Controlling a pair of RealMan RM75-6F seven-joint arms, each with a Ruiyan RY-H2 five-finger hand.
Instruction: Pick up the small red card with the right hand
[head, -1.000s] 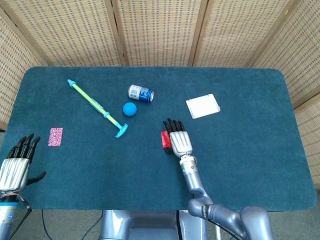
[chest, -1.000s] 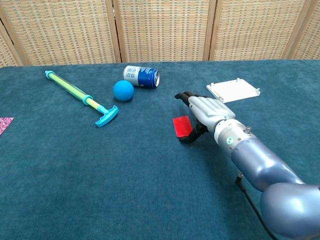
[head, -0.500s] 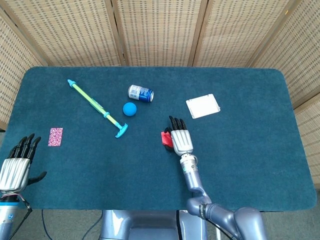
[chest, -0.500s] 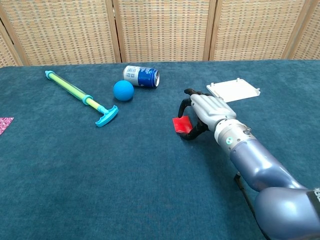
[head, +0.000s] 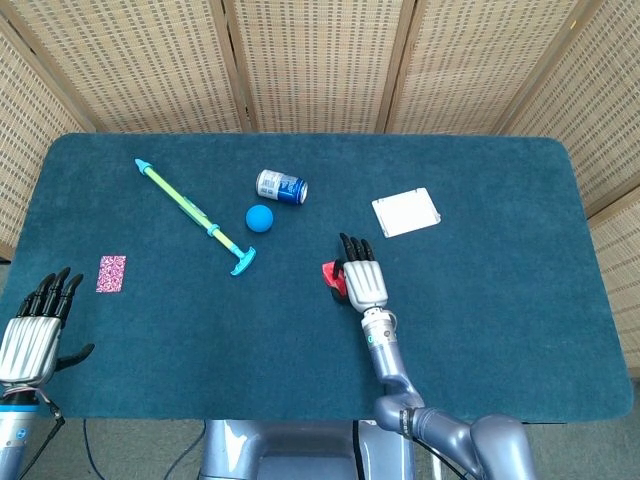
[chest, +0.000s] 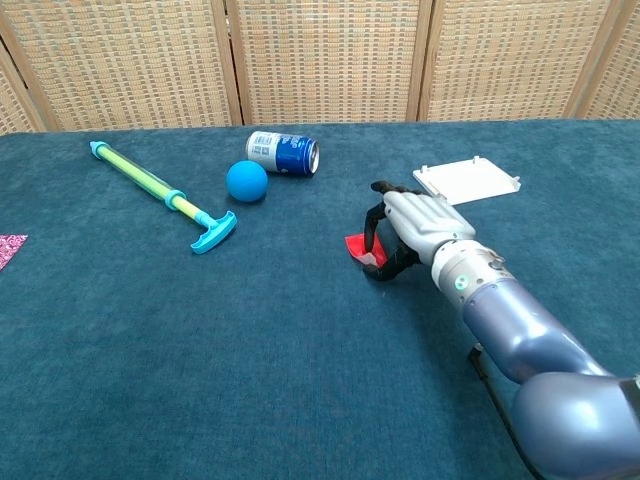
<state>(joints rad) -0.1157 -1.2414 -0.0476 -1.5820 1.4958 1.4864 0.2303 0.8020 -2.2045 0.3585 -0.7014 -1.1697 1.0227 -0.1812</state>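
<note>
The small red card (chest: 359, 246) (head: 329, 271) lies on the blue cloth near the table's middle, its near edge curled up, pinched between the thumb and fingers of my right hand (chest: 412, 226) (head: 362, 280). Much of the card shows at the hand's left in the head view, partly covered by the fingers. My left hand (head: 35, 325) rests at the near left edge, fingers spread, holding nothing.
A blue ball (head: 260, 218) and a lying blue can (head: 281, 186) sit behind the card. A green-and-blue toy stick (head: 194, 215) lies further left, a pink patterned card (head: 111, 273) at far left, a white flat lid (head: 406, 212) at back right.
The right hand's fingers have closed on the red card, which went from lying flat to buckled, its near edge folded up in the pinch. The left hand has not moved.
</note>
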